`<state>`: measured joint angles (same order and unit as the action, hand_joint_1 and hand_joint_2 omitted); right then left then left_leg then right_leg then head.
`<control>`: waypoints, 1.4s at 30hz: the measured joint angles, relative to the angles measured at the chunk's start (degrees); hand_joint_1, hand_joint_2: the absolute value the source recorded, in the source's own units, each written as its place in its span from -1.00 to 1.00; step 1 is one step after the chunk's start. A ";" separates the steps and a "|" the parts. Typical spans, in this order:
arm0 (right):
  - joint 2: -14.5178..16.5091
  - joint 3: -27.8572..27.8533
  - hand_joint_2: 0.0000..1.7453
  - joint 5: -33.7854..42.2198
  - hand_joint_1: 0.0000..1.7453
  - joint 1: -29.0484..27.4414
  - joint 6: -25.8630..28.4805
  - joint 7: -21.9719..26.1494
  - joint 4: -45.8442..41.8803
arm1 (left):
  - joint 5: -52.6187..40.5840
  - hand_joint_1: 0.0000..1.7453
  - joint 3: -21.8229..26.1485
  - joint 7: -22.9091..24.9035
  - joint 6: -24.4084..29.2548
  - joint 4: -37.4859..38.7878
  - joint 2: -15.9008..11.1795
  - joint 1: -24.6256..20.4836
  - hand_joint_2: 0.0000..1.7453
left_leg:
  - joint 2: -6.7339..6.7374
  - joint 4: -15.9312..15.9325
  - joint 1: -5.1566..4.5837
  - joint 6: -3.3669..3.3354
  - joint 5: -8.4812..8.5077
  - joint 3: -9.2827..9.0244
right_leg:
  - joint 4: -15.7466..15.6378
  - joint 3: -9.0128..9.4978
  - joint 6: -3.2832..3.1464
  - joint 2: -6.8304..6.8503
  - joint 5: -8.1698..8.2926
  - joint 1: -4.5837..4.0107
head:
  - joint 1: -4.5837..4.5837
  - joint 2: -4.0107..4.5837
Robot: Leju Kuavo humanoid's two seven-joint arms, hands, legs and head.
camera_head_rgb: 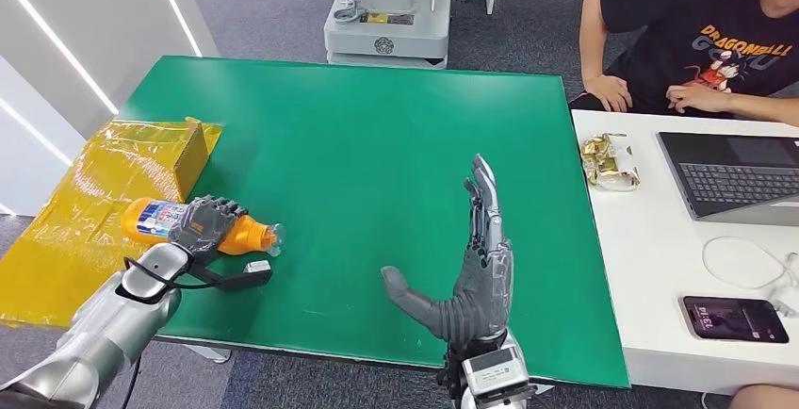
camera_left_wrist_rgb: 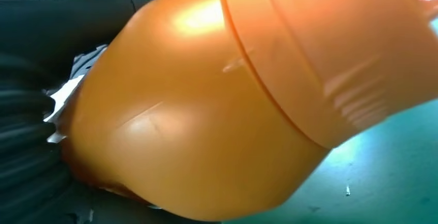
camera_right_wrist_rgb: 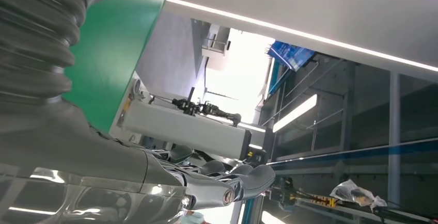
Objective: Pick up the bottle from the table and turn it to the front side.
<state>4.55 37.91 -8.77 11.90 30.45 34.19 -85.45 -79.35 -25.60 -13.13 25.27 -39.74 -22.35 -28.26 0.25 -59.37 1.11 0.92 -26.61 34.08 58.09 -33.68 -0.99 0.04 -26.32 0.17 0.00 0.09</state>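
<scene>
An orange bottle (camera_head_rgb: pixel 247 235) with a blue and white label lies on its side at the left edge of the green table (camera_head_rgb: pixel 377 126), its clear cap end pointing right. My left hand (camera_head_rgb: pixel 203 224) grips it around the middle, fingers curled over the top. In the left wrist view the bottle's orange shoulder (camera_left_wrist_rgb: pixel 206 110) is pressed close against the hand. My right hand (camera_head_rgb: pixel 471 268) stands upright over the table's near middle, fingers straight and thumb spread, holding nothing; its fingers (camera_right_wrist_rgb: pixel 227 185) reach out in the right wrist view.
A yellow wrapped box (camera_head_rgb: pixel 141 159) on yellow film sits just behind the bottle. A white table (camera_head_rgb: pixel 650 268) at the right carries a laptop (camera_head_rgb: pixel 735 175), a phone (camera_head_rgb: pixel 735 319), a cable and a gold packet (camera_head_rgb: pixel 610 162). A person (camera_head_rgb: pixel 697 41) sits behind it. A white machine base (camera_head_rgb: pixel 388 23) stands beyond the table.
</scene>
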 joint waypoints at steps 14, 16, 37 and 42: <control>0.05 2.00 1.00 2.98 -1.00 3.60 -0.80 1.82 4.61 | -1.21 -1.00 -1.85 1.75 -0.82 6.76 0.83 -5.46 1.00 | 0.00 0.00 0.00 0.03 0.02 0.03 | 0.00 -0.02 -0.01 0.00 0.00 0.00 | 0.00 0.00; 0.07 2.18 1.00 3.46 -1.00 4.07 -0.49 2.10 5.12 | -1.08 -1.00 -1.86 2.32 -2.88 7.53 0.94 -6.01 1.00 | -0.01 0.00 0.00 0.03 0.02 0.02 | 0.01 -0.01 -0.01 0.00 0.01 0.00 | 0.00 0.00; 0.07 3.16 1.00 5.01 -1.00 5.70 -0.40 2.60 8.61 | 1.75 -1.00 -1.22 2.62 -3.66 9.76 -1.98 -6.70 1.00 | 0.00 0.03 0.01 0.05 0.03 -0.01 | 0.05 0.00 -0.02 -0.01 0.01 -0.01 | 0.00 0.00; 0.07 3.15 1.00 5.03 -1.00 5.70 -1.15 2.60 8.88 | 2.23 -1.00 0.00 3.05 -2.68 8.87 -3.55 -5.13 1.00 | 0.03 0.03 0.00 0.05 0.03 -0.02 | 0.05 -0.01 -0.02 -0.04 0.01 -0.01 | -0.01 0.00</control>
<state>4.61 41.06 -3.74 17.60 29.30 36.79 -76.57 -77.12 -25.60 -10.08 22.60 -30.87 -25.90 -33.39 0.28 -59.34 1.11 0.97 -26.58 34.07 58.14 -33.68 -1.02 0.00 -26.31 0.16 -0.01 0.09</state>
